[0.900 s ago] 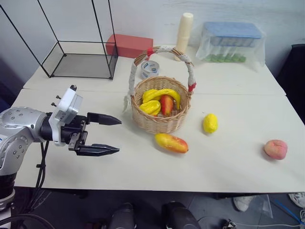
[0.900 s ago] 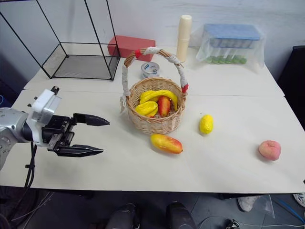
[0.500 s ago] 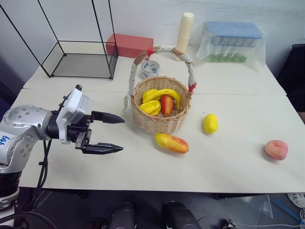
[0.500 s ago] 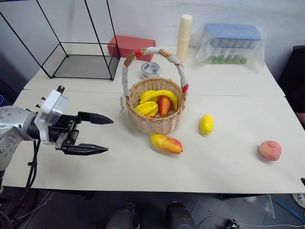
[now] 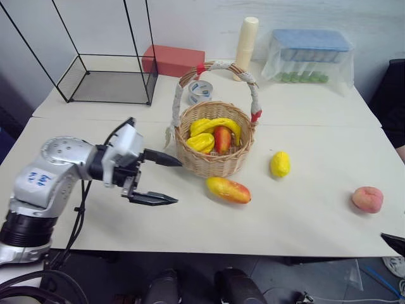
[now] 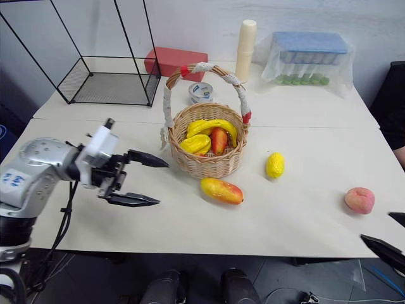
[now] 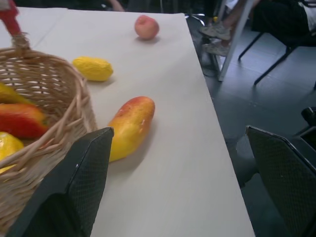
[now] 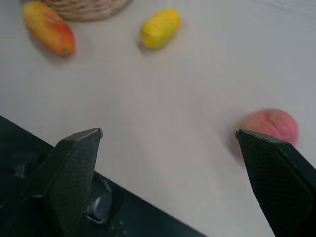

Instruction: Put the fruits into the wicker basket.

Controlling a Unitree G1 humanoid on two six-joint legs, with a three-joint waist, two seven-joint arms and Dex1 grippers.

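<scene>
I had the left gripper spread wide and empty, hanging at nine o'clock of the wicker basket. The mango lay at six o'clock of the basket, just beside its wall; the lemon at three o'clock, the peach well apart toward four. The right gripper hung open near the peach. My worry: with the upper finger so near the wicker, sweeping toward the mango could shove the basket.

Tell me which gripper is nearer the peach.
Right. The right gripper sits at the table's near edge just below the peach, fingers open. The left gripper is far across, past the wicker basket and mango.
</scene>
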